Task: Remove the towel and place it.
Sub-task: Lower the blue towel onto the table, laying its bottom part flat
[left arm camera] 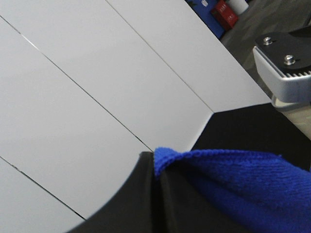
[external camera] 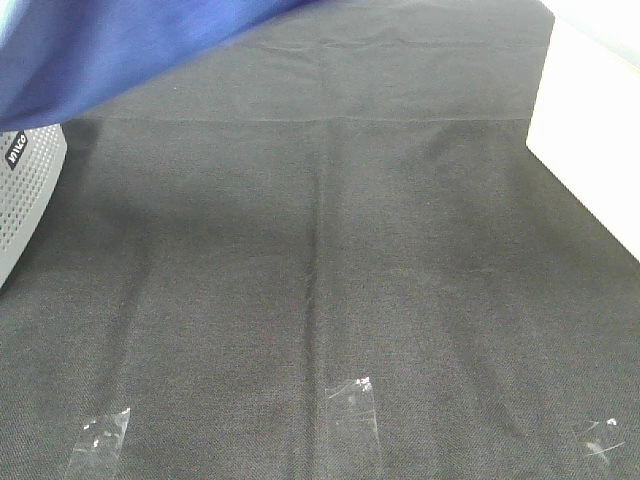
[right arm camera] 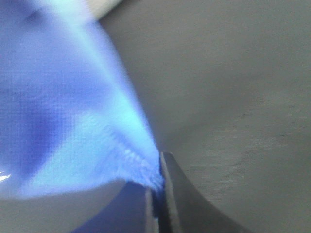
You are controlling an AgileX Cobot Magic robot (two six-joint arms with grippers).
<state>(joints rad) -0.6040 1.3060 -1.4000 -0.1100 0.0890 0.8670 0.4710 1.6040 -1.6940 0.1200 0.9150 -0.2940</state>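
Left wrist cam has the left gripper [left arm camera: 156, 165] pinched tight on a bunched edge of the towel [left arm camera: 243, 182]. The right gripper [right arm camera: 156, 191] is clamped on another bit of the same blue fabric, so both arms have it. Further out, the black table cloth [external camera: 330, 260] only shows some tape patches [external camera: 355, 400], and the towel is up off it, over the far left corner. I'd say the removal part is done. What's left is setting it down and letting go.

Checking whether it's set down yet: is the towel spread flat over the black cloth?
No, the towel shows only in the high view's top left corner, with nearly all the black cloth bare.
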